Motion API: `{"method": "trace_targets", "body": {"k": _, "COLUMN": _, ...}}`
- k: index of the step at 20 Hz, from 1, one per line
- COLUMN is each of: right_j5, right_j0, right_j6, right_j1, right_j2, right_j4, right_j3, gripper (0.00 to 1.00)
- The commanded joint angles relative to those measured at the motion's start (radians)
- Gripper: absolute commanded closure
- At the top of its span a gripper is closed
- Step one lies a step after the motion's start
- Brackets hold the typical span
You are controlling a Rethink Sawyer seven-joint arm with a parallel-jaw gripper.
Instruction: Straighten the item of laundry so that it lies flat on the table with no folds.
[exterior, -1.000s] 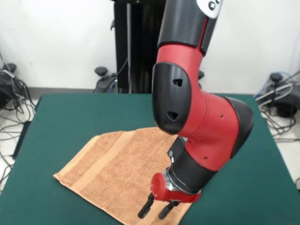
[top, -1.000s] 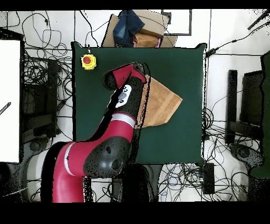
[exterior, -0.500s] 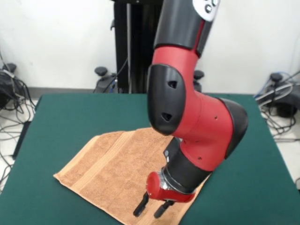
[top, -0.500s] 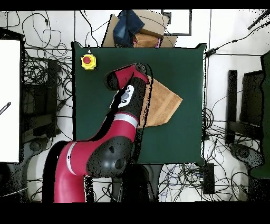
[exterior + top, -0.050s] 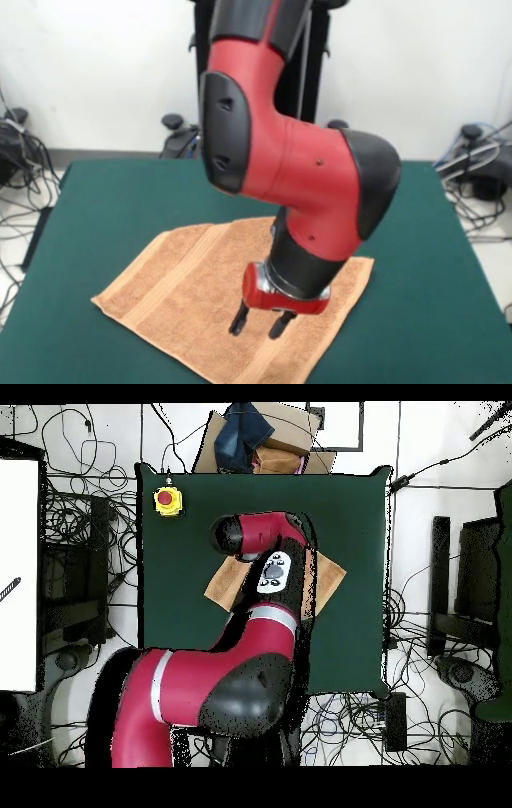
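Front view: the towel (image 5: 232, 304) is seen spread diagonally on the table (image 5: 120, 200), its long axis running from the near-left corner up toward the right.
Gripper: the gripper (image 5: 258, 322) is held just above the towel's middle, tips pointed down, fingers spread with nothing between them.
Key relation: the cloth lies directly beneath the tool; contact cannot be confirmed.
Overhead view: the towel (image 5: 222, 586) is largely covered by the arm (image 5: 270, 599); only tan corners show on either side.
Fold state: the far corner looks folded under; the rest of the far edge is hidden by the arm.
Judgement: little straightening appears to be left.
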Motion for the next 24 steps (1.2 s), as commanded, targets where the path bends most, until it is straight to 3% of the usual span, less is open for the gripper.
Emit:
{"method": "trace_targets", "body": {"k": 1, "right_j5": 0.075, "right_j0": -0.054, "right_j6": -0.235, "right_j1": -0.057, "right_j2": 0.259, "right_j4": -0.018, "right_j3": 0.192, "gripper": 0.00}}
{"method": "trace_targets", "body": {"k": 5, "right_j5": -0.005, "right_j0": -0.055, "right_j6": -0.191, "right_j1": 0.030, "right_j2": 0.294, "right_j4": -0.042, "right_j3": 0.126, "gripper": 0.00}}
{"method": "trace_targets", "body": {"k": 8, "right_j5": -0.048, "right_j0": -0.081, "right_j6": -0.191, "right_j1": 0.056, "right_j2": 0.369, "right_j4": -0.023, "right_j3": 0.137, "gripper": 0.00}}
{"method": "trace_targets", "body": {"k": 12, "right_j5": -0.043, "right_j0": 0.017, "right_j6": -0.033, "right_j1": 0.086, "right_j2": 0.255, "right_j4": -0.067, "right_j3": 0.060, "gripper": 0.00}}
{"method": "trace_targets", "body": {"k": 15, "right_j5": 0.026, "right_j0": 0.002, "right_j6": -0.096, "right_j1": 0.134, "right_j2": 0.289, "right_j4": -0.053, "right_j3": 0.004, "gripper": 0.00}}
{"method": "trace_targets", "body": {"k": 24, "right_j5": 0.003, "right_j0": 0.007, "right_j6": -0.130, "right_j1": 0.221, "right_j2": 0.312, "right_j4": -0.060, "right_j3": -0.102, "gripper": 0.00}}
